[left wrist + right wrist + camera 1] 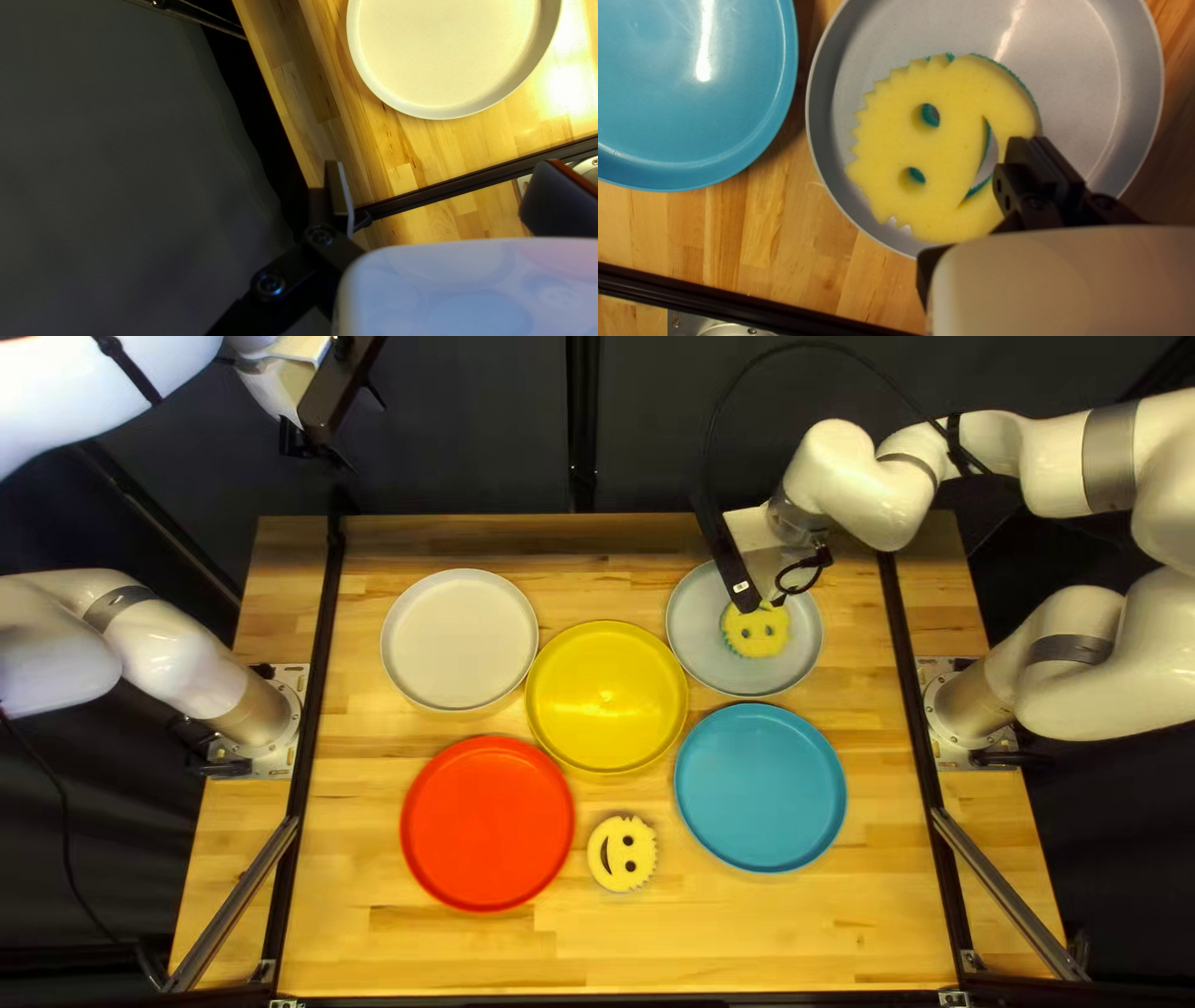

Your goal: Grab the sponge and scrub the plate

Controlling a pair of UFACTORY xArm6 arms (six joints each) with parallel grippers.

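1. R pincer (774,599): closed on the sponge (952,149), fingers (1021,152) pinching its rim strip by the smile cutout.
2. Sponge: w/in the grey plate's (1108,93) rim, yellow side up, green side under; round w/ two eye holes & jagged edge. Whether it touches the plate floor, can't tell.
3. Label: sm. white tag (742,586) on dark bar by R pincer; marking too sm. to read.
4. Grey plate: nr bench's (809,933) far R corner; R arm (859,473) reaches in above it.
5. Blue plate (759,787): next to grey, on its near-edge side, twd bench's R edge.
6. Yellow plate (606,697): approx. mid-bench, betw. grey & white plates, a bit nearer the near edge.
7. 2nd sponge (619,854): smiley too, betw. red & blue plates, twd bench's near edge.
8. Red plate (487,823): twd near L corner.
9. White plate (458,639): twd far L corner.
10. L pincer (296,441): open, nothing betw. fingers (338,193); up past bench's far L corner.
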